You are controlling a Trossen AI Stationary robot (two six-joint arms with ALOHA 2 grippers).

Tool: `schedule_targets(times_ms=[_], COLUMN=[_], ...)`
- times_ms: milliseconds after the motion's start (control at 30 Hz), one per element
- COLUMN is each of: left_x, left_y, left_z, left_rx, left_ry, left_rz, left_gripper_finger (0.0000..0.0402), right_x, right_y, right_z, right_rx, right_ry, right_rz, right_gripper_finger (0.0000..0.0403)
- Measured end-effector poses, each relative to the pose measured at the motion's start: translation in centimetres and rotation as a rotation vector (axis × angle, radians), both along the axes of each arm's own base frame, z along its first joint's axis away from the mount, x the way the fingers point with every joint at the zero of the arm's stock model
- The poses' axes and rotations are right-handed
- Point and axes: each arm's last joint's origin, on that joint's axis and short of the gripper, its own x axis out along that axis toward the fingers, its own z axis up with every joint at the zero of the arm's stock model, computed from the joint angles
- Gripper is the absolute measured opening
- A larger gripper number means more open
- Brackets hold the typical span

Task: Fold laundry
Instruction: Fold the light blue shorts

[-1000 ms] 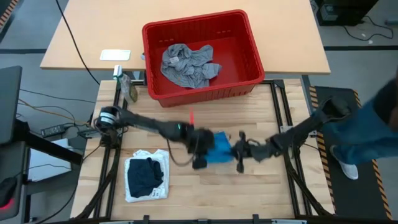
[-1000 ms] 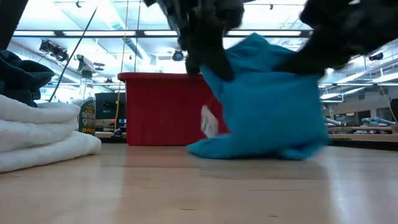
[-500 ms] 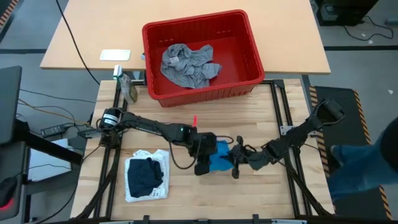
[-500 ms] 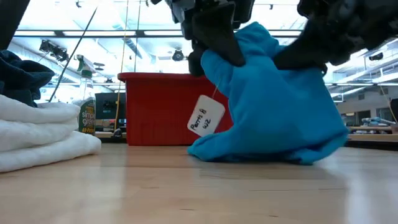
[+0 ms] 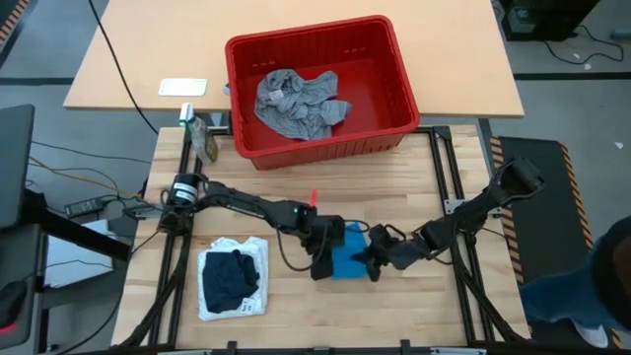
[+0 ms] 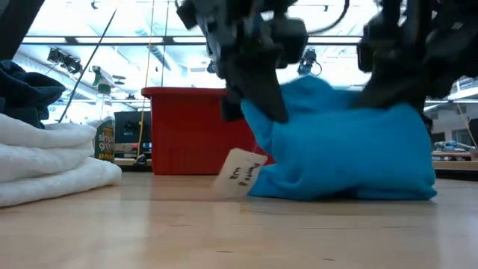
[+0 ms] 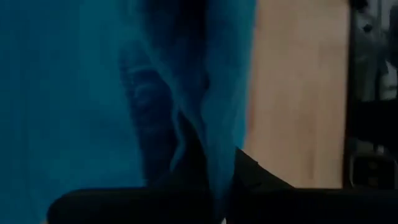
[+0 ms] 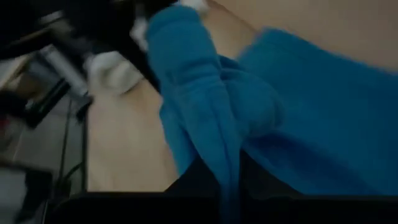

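Note:
The bright blue garment (image 5: 349,254) lies bunched on the wooden table between both grippers; in the low view the blue garment (image 6: 351,161) rests on its lower edge, with a white paper tag (image 6: 237,173) touching the table. My left gripper (image 5: 325,250) is shut on its left side, my right gripper (image 5: 379,252) on its right side. A heather grey garment (image 5: 296,103) lies crumpled in the red basket (image 5: 394,59). A dark navy garment (image 5: 229,276) rests on a folded white one (image 5: 254,254) near the table's left edge. My left gripper pinches a raised fold of the blue garment (image 7: 214,130) on its left side, coming from above and slanting from the left. The cloth's lower part lies on the table. My right gripper pinches a bunched fold of the blue garment (image 8: 217,134) on its right side, slanting down from the right; the cloth below rests on the table.
The red basket stands at the table's far edge. A spray bottle (image 5: 204,138) sits at the far left corner. The white and navy stack (image 6: 45,153) fills the near left. A person's leg (image 5: 601,286) shows beyond the right edge. Bare wood lies near the front edge.
Both grippers have moved toward the table's near edge and down, carrying the blue garment with them. The garment, held up in a peak before, has sunk and now sits lower and flatter on the table. Its paper tag has swung down onto the wood.

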Motion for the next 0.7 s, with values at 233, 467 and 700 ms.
schedule_targets(times_ms=[233,467,700], left_x=[0.3,-0.5,1.0], left_y=[2.9,5.2,2.7], left_z=[-0.8,2.3,2.2], left_rx=[-0.043,-0.103,-0.083], left_ry=[0.073,0.045,-0.097], left_rz=[0.147,0.287,0.287], left_gripper_finger=[0.0077,0.0153,0.0159], right_x=[0.7,1.3,1.5], right_y=[-1.1,-2.6,-3.7], right_z=[-2.3,-2.5,-2.7], right_rx=[0.179,0.243,0.384], right_ry=[0.117,0.114,0.108], right_rz=[-0.119,-0.242,-0.415], right_gripper_finger=[0.0015,0.0023,0.0035])
